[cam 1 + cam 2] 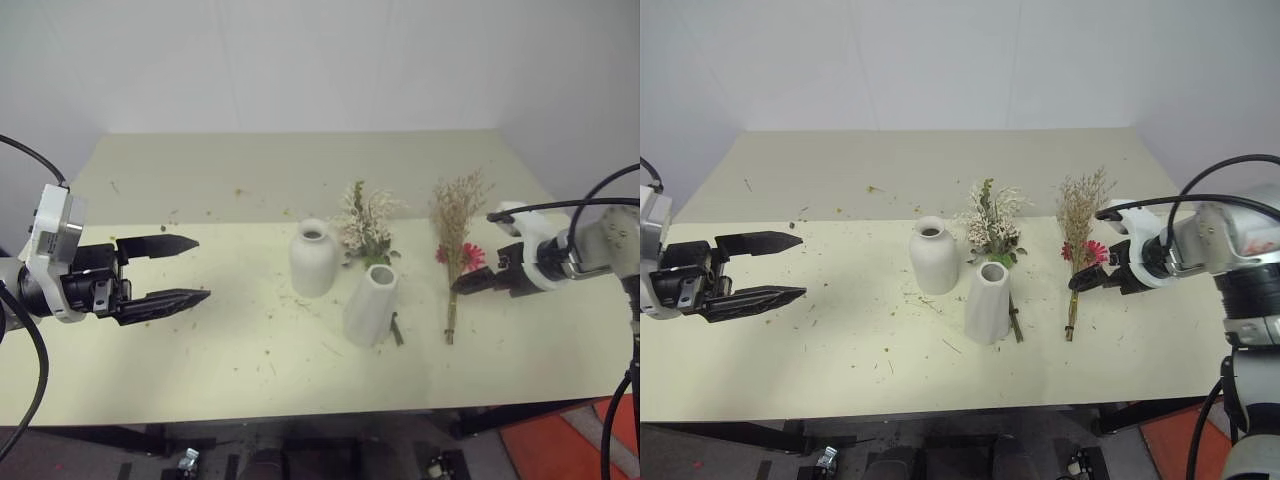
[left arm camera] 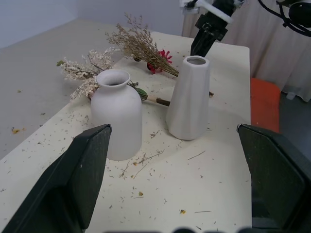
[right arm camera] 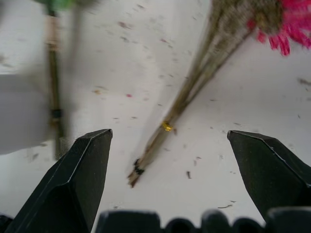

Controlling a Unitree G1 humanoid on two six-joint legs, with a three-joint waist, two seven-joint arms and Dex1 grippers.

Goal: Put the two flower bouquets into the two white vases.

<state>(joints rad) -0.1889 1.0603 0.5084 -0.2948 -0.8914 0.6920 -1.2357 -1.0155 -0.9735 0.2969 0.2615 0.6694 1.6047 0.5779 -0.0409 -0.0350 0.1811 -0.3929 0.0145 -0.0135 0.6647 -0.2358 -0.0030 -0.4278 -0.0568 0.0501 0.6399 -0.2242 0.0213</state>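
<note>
progress: nothing placed | tapered vase (image 1: 371,305) empty | dried bouquet (image 1: 455,250) lies flat just right of it, rose bouquet (image 1: 365,225) behind | right gripper (image 1: 470,283) spread at dried stems | left gripper (image 1: 165,270) apart, well left

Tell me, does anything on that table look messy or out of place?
Yes. Dry bits of plant litter are scattered across the table, thickest around the two white vases. Both bouquets lie flat on the tabletop: the tan dried bunch and the rose bunch behind the taller vase.
</note>
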